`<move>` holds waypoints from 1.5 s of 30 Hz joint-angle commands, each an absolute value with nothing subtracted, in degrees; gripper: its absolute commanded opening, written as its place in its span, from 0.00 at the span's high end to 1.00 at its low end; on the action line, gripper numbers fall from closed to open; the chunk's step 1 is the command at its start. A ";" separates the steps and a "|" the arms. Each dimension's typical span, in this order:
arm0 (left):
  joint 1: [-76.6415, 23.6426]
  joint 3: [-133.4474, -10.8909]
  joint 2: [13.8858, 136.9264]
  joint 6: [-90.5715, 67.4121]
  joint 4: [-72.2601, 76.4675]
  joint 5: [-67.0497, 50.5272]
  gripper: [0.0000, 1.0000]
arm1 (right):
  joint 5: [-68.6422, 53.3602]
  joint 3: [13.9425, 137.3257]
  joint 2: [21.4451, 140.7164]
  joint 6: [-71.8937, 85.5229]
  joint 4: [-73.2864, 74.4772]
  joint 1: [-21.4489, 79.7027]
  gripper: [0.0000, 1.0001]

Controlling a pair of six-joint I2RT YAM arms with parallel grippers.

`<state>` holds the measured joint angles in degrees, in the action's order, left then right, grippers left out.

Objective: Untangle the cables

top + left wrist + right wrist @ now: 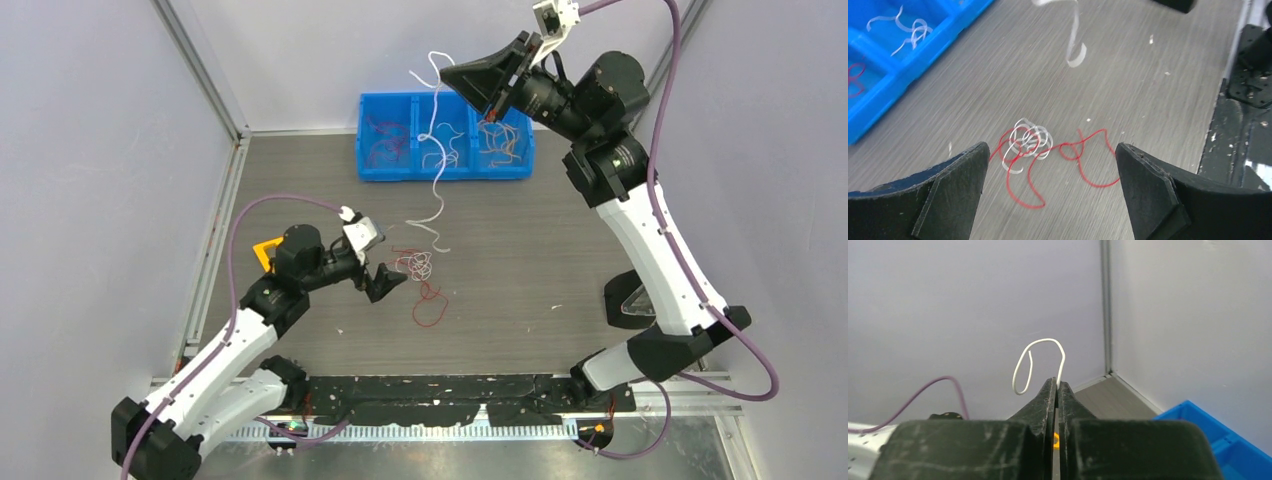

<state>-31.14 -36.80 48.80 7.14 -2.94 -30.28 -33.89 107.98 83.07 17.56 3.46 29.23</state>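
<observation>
The right end effector is pressed together on a white cable, held high over the bin. A short loop stands above the pinch. In the top view the long, curly rest hangs down past the bin's front wall toward the counter.

The left end effector is spread and well above the counter. The tangle of red and white cables lies on the counter, beyond and below its fingers, and is not gripped.

The pinch sits near the end of a very thin wire, so a jerk could let it slide out. The tail's lower end hangs near the tangle, and I cannot tell whether it is fully free. If it is caught, more lift would probably drag the tangle, since nothing holds that down. On lowering, the springy tail could drape over the bin's wall or drop into the red or orange compartment rather than the middle one with the white strands.

The right arm works close to the back wall and the right-hand corner, so there is little room to go further back. The bin sits against that wall. There is open counter between bin and tangle and to the tangle's right. A rail runs close along the left arm's side.
</observation>
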 commanded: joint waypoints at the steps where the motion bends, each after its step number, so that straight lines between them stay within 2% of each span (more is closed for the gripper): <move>1: -27.30 -37.12 45.54 8.90 -8.95 -29.54 0.01 | -27.16 110.59 86.41 15.31 0.81 26.35 0.95; 11: -23.95 -36.94 43.96 11.09 -11.09 -24.28 0.00 | -18.21 122.36 103.96 12.33 -10.04 19.97 0.94; 19: -20.83 -38.95 44.81 12.27 -13.78 -22.51 0.00 | -10.61 135.49 127.30 5.65 -17.41 18.07 0.95; 25: -19.57 -39.71 45.37 12.46 -16.81 -22.17 0.00 | -11.37 138.69 138.93 -1.55 -13.73 18.51 0.92; 27: -19.36 -39.98 45.84 12.61 -17.41 -22.28 0.01 | -11.87 136.43 138.95 -4.89 -10.98 18.84 0.77; 28: -19.32 -40.18 46.12 12.68 -17.55 -22.47 0.00 | -11.98 135.23 138.47 -5.90 -9.91 18.87 0.63; 29: -19.27 -40.33 46.45 12.81 -17.62 -22.62 0.00 | -12.05 132.66 136.61 -6.20 -9.48 18.85 0.56; 30: -19.25 -40.55 46.92 12.86 -17.67 -22.98 0.00 | -12.51 131.19 135.50 -6.49 -8.74 18.83 0.44; 32: -19.25 -41.21 48.33 13.11 -18.06 -23.95 0.01 | -14.34 126.79 131.13 -6.77 -7.67 18.41 0.31; 34: -19.25 -42.46 50.51 14.25 -19.50 -26.14 0.00 | -16.46 123.30 126.95 -7.62 -4.56 18.12 0.25; 37: -19.25 -45.08 54.93 16.65 -22.30 -30.53 0.00 | -23.40 120.30 120.74 -8.41 4.95 17.51 0.24; 41: -19.25 -47.67 60.51 14.23 -24.72 -30.16 0.03 | -33.68 111.71 112.65 -9.06 21.28 17.21 0.28; 45: -19.25 -48.00 65.33 7.40 -22.21 -32.07 0.10 | -38.92 95.33 103.89 -10.24 30.49 18.33 0.30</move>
